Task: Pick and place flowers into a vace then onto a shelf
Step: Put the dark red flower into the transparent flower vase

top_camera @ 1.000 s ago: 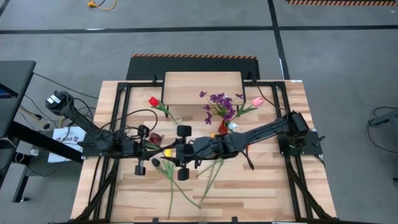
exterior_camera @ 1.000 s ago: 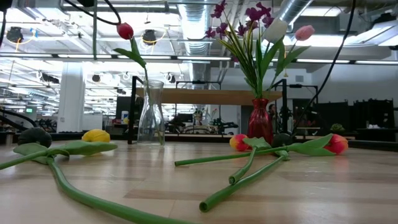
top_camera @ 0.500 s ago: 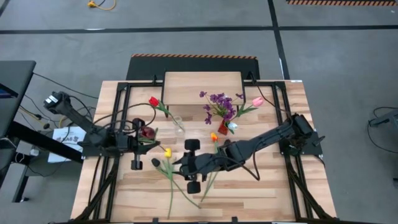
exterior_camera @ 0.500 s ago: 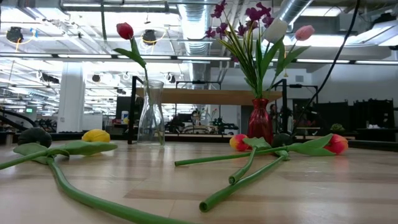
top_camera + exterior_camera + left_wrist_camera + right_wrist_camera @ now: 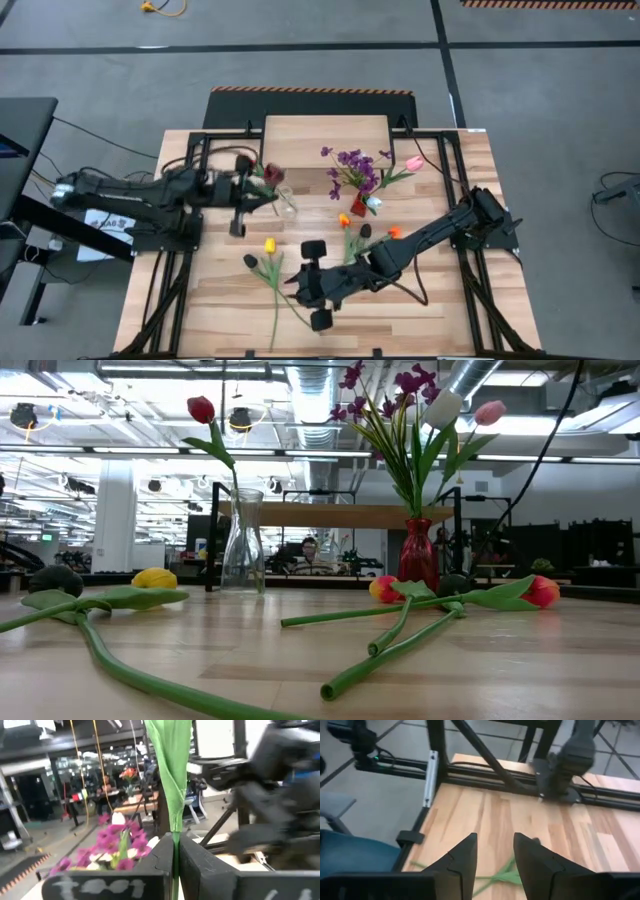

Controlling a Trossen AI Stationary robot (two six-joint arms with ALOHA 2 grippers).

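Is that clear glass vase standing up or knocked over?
Upright: the clear vase stands on the table, holding one red tulip.

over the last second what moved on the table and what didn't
The left gripper, jaws shut on a dark maroon tulip, carried it from mid-table back toward the clear vase. The right gripper slid from the middle toward the table's front edge, jaws open over a green stem, holding nothing. The red vase bouquet, the yellow tulip and the other loose flowers stayed put.
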